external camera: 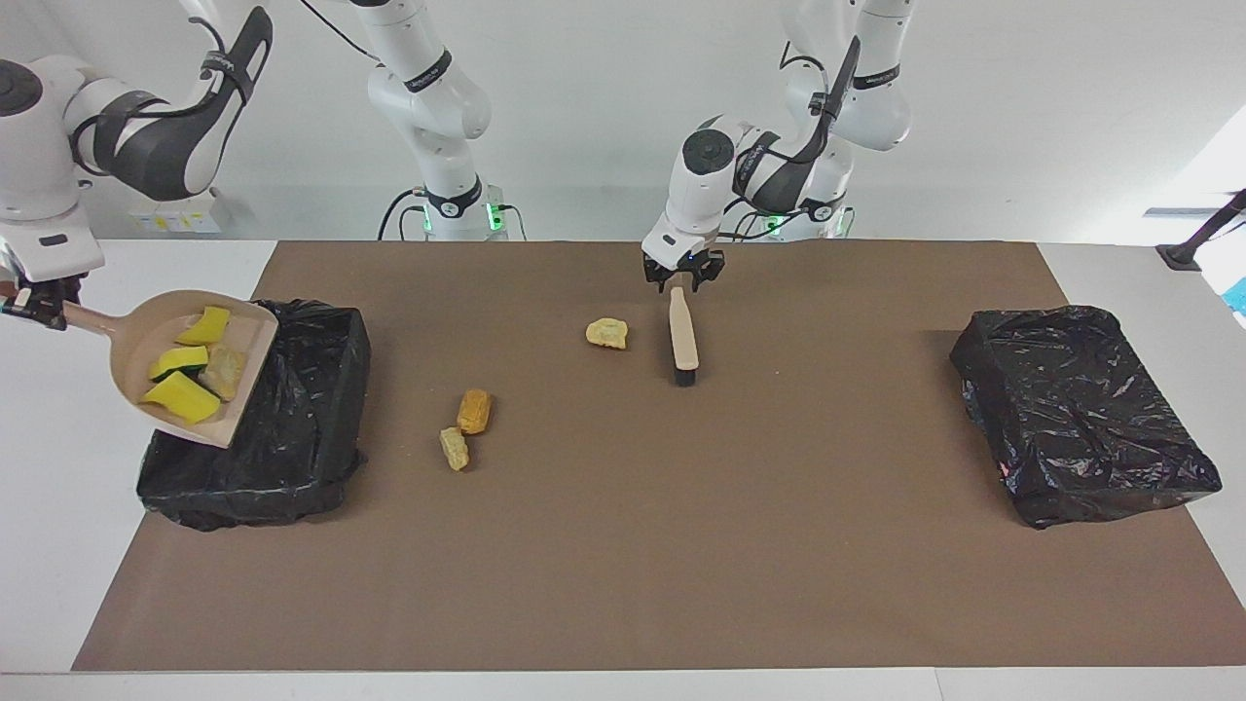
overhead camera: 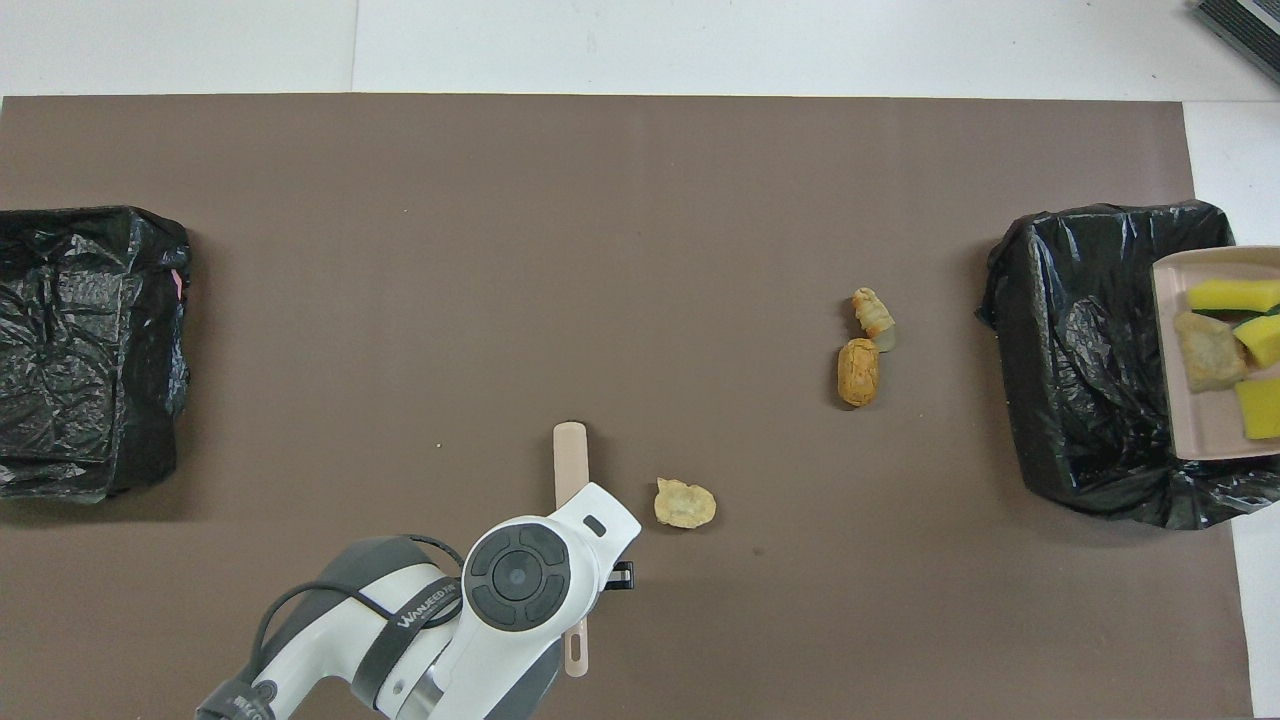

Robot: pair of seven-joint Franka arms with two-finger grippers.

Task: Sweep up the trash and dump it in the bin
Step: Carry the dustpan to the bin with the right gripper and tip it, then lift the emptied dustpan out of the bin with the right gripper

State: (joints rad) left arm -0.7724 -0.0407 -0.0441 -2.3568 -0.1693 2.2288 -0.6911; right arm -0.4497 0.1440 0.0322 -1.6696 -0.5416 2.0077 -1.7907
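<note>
My right gripper (external camera: 34,302) is shut on the handle of the beige dustpan (external camera: 146,336), held tilted over the black-lined bin (external camera: 321,389) at the right arm's end of the table. In the pan lie yellow foam chunks (external camera: 181,399) and a tan lump (external camera: 226,370). The pan (overhead camera: 1200,420) and bin (overhead camera: 1040,380) also show in the overhead view. On the mat lie a pale crinkled piece (external camera: 606,333), an orange-tan lump (external camera: 475,411) and a smaller lump (external camera: 455,448). My left gripper (external camera: 681,277) is open, low over the handle end of the beige brush (external camera: 683,336), which lies flat.
A second black-bagged bin (external camera: 1081,409) stands at the left arm's end of the table. The brown mat (external camera: 681,545) covers most of the table. The crinkled piece lies just beside the brush, toward the right arm's end.
</note>
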